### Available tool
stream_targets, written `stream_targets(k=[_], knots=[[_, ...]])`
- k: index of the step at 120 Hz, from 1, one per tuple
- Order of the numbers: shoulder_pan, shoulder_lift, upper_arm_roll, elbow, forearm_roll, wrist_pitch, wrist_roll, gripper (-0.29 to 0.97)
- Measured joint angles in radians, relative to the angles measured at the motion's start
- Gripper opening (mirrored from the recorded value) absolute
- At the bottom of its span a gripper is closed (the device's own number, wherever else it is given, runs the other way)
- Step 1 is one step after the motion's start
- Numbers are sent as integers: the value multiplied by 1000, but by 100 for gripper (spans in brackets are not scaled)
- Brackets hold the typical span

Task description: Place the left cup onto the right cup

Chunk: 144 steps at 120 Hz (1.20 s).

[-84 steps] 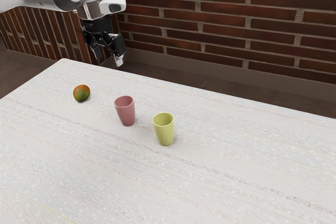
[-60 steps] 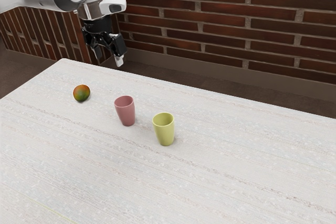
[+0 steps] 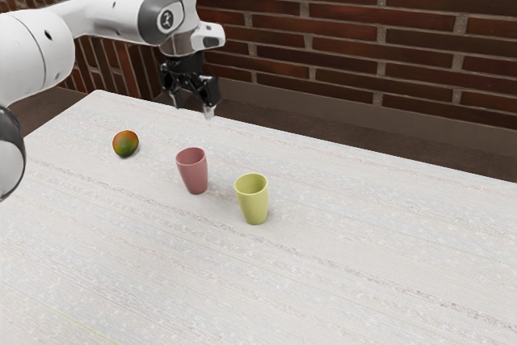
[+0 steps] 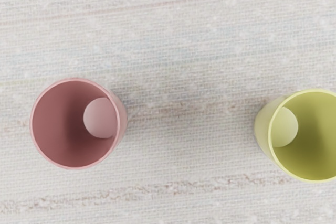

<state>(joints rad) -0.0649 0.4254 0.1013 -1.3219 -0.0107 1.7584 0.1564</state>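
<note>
A red-brown brick wall (image 3: 363, 30) with pale mortar lines runs across the back, a dull brownish band (image 3: 323, 96) along its foot. Toward the exterior view's left stand dark reddish upright slats (image 3: 121, 70). A dark brown floor (image 3: 404, 135) lies between wall and worktop (image 3: 363, 272), whose pale, whitish surface shows fine streaks under even, soft light.

A pale, streaky wood-grain table (image 3: 363, 264) carries three things. A pink cup (image 3: 192, 170) stands upright on it, almost straight below the gripper (image 3: 192, 105). A yellow-green cup (image 3: 252, 198), also upright with its mouth up, stands near the pink one but apart from it, farther from the gripper toward the exterior view's right. A round red-green fruit (image 3: 125, 144) lies below the gripper, off toward the exterior view's left.
</note>
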Motion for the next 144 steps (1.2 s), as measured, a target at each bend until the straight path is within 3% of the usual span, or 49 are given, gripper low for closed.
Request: stream_targets(k=[41, 103, 127, 144], knots=[[31, 179, 11, 8, -16, 86, 6, 68], [37, 322, 14, 2, -47, 272, 4, 68], [37, 320, 24, 0, -47, 296, 3, 21], [37, 318, 50, -5, -43, 297, 4, 3]])
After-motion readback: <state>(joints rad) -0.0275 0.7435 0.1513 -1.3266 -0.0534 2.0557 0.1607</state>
